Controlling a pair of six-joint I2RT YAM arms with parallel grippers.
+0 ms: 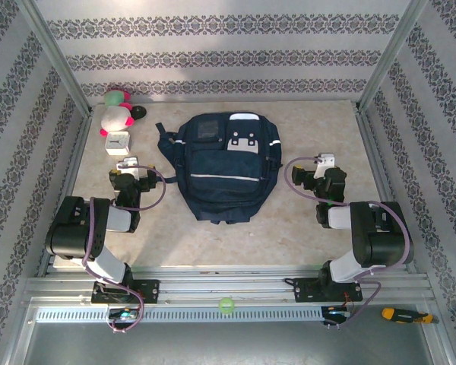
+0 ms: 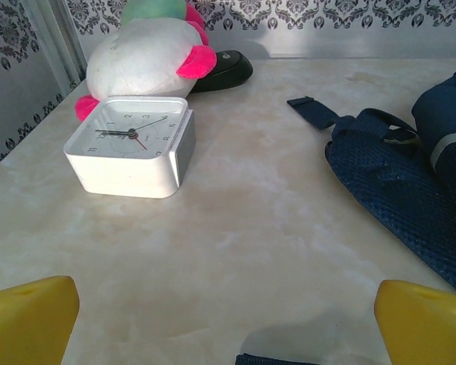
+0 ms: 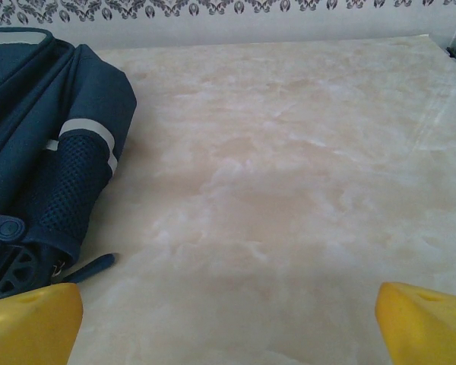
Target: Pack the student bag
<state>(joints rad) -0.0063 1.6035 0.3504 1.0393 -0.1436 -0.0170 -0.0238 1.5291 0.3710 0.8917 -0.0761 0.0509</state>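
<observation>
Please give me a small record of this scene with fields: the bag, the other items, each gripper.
bag: student bag lies flat in the middle of the table, between the two arms
other items: white clock, plush toy and black object, grouped at the far left corner
left gripper: open, empty, pointing toward the clock
right gripper: open, empty, over bare table beside the bag

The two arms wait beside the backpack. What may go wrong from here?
1. The clock stands right in front of the plush toy; the open left pincer may knock the toy when grasping the clock.
2. A loose strap lies between clock and backpack and may snag.
3. The soft backpack lies flat, so it may slide when something is pushed in.
</observation>
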